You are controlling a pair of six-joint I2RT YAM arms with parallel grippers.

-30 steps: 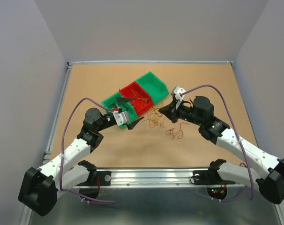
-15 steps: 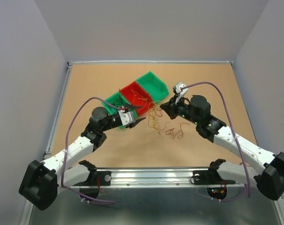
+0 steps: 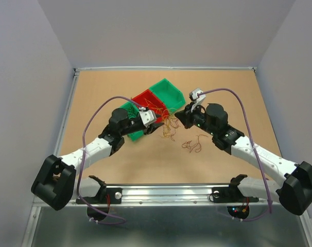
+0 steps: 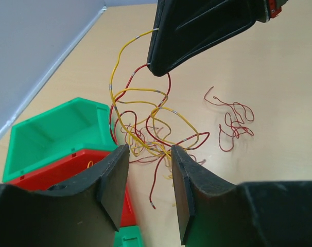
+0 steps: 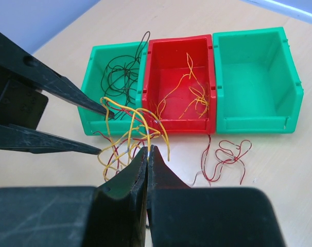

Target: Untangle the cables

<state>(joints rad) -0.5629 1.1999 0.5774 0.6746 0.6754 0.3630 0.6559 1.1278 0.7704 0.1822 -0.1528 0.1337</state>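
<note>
The right fingers [image 5: 143,163] were pinched shut on yellow and red strands of the cables [image 5: 126,135], a tangle at the centre of the top view, just below the red bin [image 5: 182,82]. The left fingers [image 4: 120,160] stood narrowly apart beside it. A loose red bunch [image 3: 193,145] lay on the surface [image 3: 228,92], lower right of the tangle.

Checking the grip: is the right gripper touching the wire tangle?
Touching. Right wrist view shows the right gripper shut on yellow strands of the tangle.
</note>
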